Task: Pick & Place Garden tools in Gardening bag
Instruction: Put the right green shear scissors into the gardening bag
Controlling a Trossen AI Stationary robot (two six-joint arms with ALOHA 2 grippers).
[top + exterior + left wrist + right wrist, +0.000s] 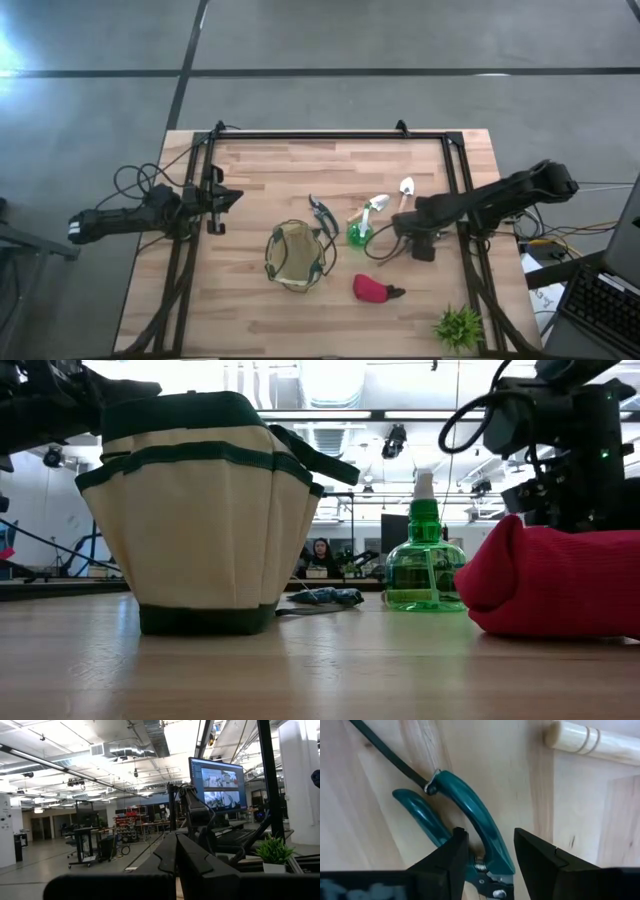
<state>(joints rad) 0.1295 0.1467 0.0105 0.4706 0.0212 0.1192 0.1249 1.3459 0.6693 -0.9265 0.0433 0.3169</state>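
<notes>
Our right claw (398, 238) hangs released astride the teal-handled shears (470, 820), right of the gardening bag (297, 255) standing mid-counter (250, 310). Our left claw (228, 197) waits clenched by the left edge, with bare wood between it and the bag

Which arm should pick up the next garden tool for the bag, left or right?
Right. The right gripper hangs open directly above the teal-handled shears, with the other tools close by. The left gripper waits at the table's left edge, away from every tool.
</notes>
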